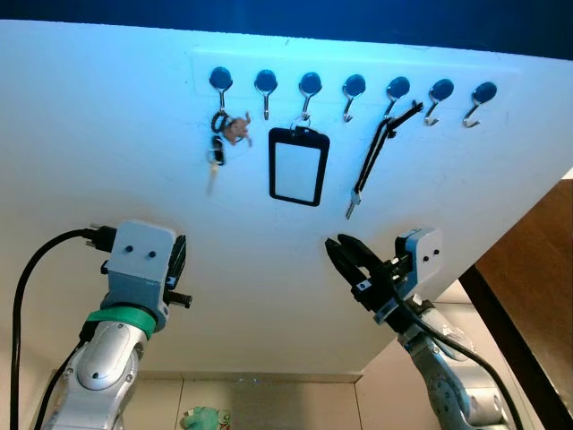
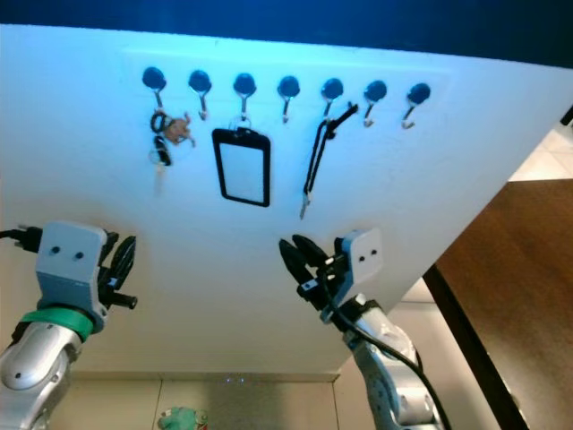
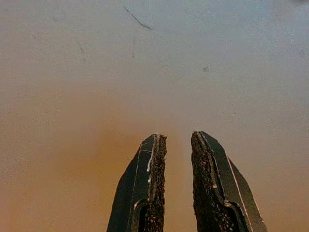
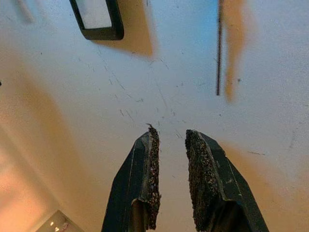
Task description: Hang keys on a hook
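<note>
A bunch of keys [image 1: 218,143] with a brown fob hangs from the leftmost hook [image 1: 220,82] of a row of dark round hooks on the white wall. My left gripper [image 1: 178,251] is held up below the keys, well under them and apart from the wall. In the left wrist view its fingers [image 3: 153,183] are slightly open with nothing between them, facing bare wall. My right gripper [image 1: 342,246] is raised below the middle hooks. It stands slightly open and empty, as the right wrist view of the right gripper [image 4: 169,133] confirms.
A black-framed badge holder [image 1: 298,167] hangs on the third hook, and a black strap [image 1: 376,157] on the fifth. The second hook [image 1: 265,85] and the two rightmost hooks [image 1: 462,92] are bare. A brown door or panel [image 1: 533,296] stands to the right.
</note>
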`<state>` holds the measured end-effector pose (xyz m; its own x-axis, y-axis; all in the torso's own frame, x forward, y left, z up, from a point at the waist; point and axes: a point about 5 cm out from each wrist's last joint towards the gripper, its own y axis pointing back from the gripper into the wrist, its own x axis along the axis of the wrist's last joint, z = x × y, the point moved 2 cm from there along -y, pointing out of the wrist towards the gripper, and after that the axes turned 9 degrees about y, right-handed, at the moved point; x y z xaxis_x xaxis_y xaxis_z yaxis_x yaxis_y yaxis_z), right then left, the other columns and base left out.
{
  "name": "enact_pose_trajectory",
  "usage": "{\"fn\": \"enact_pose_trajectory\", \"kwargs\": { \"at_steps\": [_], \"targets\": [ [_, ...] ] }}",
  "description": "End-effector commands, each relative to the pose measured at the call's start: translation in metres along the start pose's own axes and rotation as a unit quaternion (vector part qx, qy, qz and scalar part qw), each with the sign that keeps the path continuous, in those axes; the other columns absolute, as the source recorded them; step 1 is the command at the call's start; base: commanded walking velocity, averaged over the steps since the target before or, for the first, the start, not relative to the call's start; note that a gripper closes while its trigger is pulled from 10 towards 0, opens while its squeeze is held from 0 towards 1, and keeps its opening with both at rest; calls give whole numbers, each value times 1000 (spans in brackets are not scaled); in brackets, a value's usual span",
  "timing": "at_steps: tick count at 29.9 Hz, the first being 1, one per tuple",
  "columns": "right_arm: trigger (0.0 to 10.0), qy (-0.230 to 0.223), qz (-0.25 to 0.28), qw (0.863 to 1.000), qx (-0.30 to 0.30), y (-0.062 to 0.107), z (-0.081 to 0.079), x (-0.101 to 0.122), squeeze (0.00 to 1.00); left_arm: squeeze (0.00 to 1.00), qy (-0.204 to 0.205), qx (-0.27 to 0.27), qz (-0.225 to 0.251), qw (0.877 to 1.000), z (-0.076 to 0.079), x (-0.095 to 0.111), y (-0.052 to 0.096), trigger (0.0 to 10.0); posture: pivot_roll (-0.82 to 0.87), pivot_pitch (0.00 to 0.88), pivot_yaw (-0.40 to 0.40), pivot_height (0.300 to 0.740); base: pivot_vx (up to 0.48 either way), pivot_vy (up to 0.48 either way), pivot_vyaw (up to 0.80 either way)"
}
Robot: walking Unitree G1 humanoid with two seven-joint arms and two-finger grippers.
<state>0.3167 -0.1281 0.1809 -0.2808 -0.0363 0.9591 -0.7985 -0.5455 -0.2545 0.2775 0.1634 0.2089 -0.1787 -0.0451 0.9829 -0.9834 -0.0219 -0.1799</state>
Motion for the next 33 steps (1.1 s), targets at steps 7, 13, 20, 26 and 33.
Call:
{"fn": "enact_pose_trajectory", "kwargs": {
  "at_steps": [7,13,20,26,33],
  "targets": [
    [10000,5,-8,1000,8,-2,-3,-4,0,0,-5,3,-1,1000,3,-7,1,10000,78,134,14,740,-291,0,0],
    [10000,6,-8,1000,8,-3,-3,-4,0,0,-7,1,-2,1000,3,-7,2,10000,81,133,14,740,-402,0,0],
    [10000,7,-7,1000,6,-3,-3,-5,0,0,-11,1,-1,1000,3,-9,2,10000,82,128,17,740,-433,0,0],
    [10000,9,-5,1000,1,-5,-2,-4,0,0,-14,0,0,1000,3,-10,2,10000,82,122,18,740,-433,0,0],
    [10000,10,-7,1000,-4,-6,1,-5,0,0,-14,-1,-1,1000,3,-10,2,10000,82,120,19,740,-432,0,0]
  ]
}}
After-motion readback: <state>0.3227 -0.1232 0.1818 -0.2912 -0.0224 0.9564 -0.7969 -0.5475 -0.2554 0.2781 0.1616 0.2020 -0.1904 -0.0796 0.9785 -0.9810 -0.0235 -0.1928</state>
